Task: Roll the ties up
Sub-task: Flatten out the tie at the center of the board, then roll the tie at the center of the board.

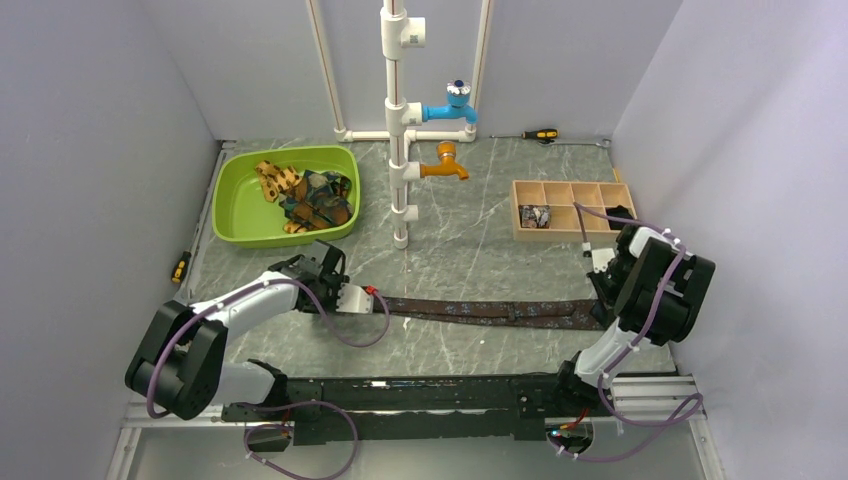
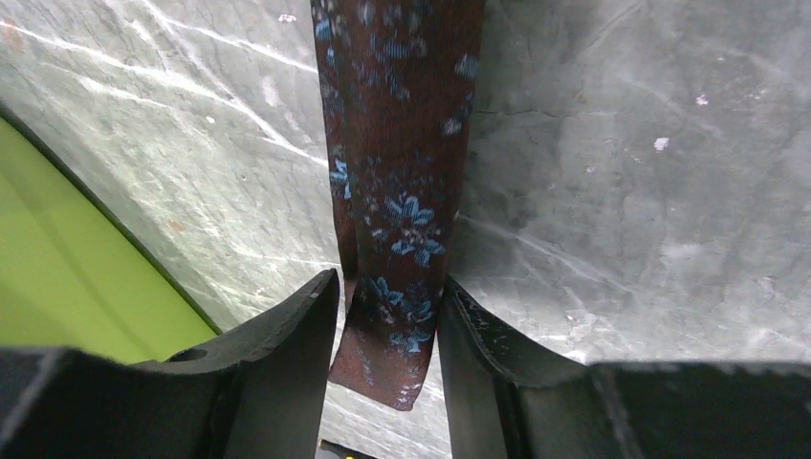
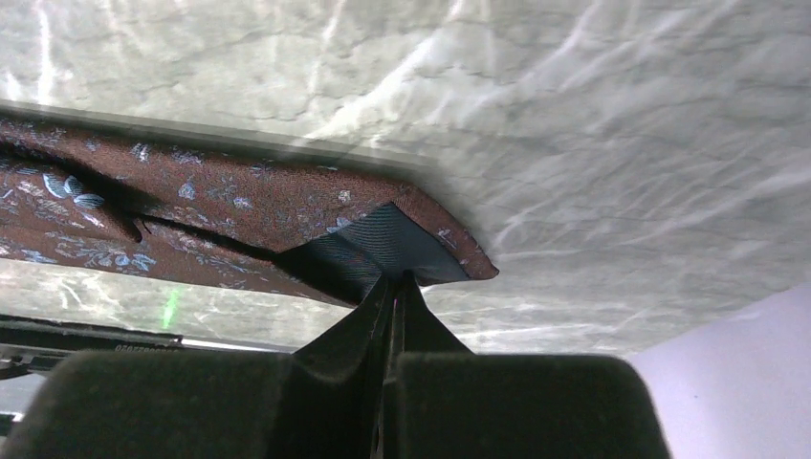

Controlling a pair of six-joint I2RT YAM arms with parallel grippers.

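A dark brown tie [image 1: 480, 311] with small blue flowers lies stretched flat across the table between my two grippers. My left gripper [image 1: 372, 297] is opening around its narrow end. In the left wrist view the tie [image 2: 397, 143] runs between the fingers of that gripper [image 2: 387, 287], touching both. My right gripper [image 1: 603, 300] is shut on the wide end. The right wrist view shows that gripper [image 3: 397, 277] pinching the dark lining of the tie [image 3: 239, 196]. More ties [image 1: 310, 195] are heaped in a green basin [image 1: 235, 215].
A white pipe stand [image 1: 400, 150] with a blue and an orange tap rises at the back centre. A wooden divided tray [image 1: 575, 190] at the back right holds two rolled ties [image 1: 535, 215]. Screwdrivers lie at the back [image 1: 540, 134] and at the left wall [image 1: 180, 267].
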